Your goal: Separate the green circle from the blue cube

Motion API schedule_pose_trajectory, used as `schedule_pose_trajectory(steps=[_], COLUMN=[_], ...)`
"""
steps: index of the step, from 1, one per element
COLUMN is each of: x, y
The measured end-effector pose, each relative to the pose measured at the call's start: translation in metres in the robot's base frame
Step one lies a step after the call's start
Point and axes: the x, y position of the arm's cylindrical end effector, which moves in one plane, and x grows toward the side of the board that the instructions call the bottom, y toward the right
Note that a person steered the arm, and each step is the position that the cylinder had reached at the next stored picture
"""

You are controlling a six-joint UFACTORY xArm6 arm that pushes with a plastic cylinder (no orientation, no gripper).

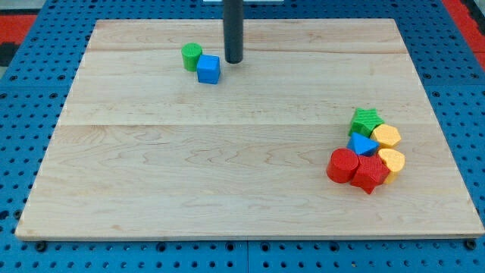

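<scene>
A green circle (192, 55) and a blue cube (208, 69) sit touching each other at the upper left of the wooden board (227, 174). The cube lies just to the lower right of the circle. My tip (233, 61) is at the end of the dark rod, just to the right of the blue cube and a small gap apart from it.
A cluster of blocks lies at the lower right: a green star (366, 120), a yellow block (387, 136), a blue triangle (363, 145), another yellow block (392, 161), a red cylinder (342, 164) and a red star-like block (369, 174). Blue pegboard surrounds the board.
</scene>
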Motion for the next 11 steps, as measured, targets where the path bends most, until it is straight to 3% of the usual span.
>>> schedule_pose_trajectory(steps=[4,6,8,11], x=[0.0,-0.029,0.021,0.035], y=[-0.1,-0.139,-0.091,-0.087])
